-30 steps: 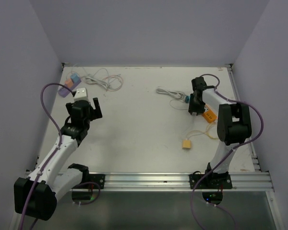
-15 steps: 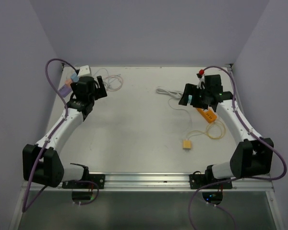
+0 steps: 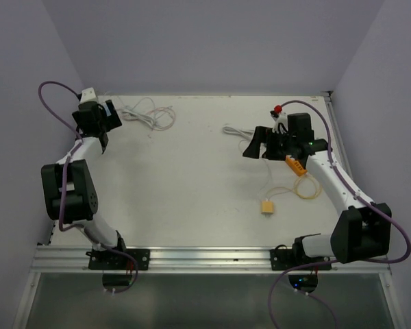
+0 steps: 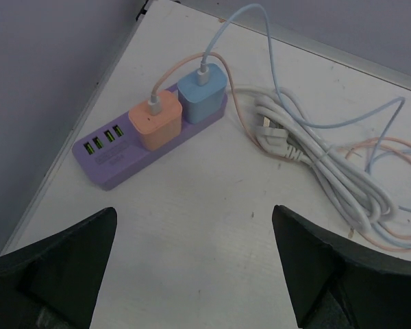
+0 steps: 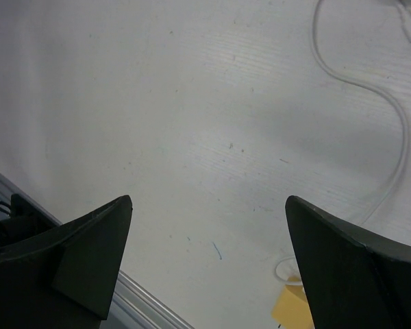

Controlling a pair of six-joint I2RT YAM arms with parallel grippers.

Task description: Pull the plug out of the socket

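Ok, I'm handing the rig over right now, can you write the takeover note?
Left gripper: open, empty, aimed at the purple power strip in the far left corner.
Right gripper: open, empty, hanging near a white cable.
Orange plug and blue plug both sit in the strip.
Done: yellow plug is off the orange strip.
Left: grip a plug and pull it out.
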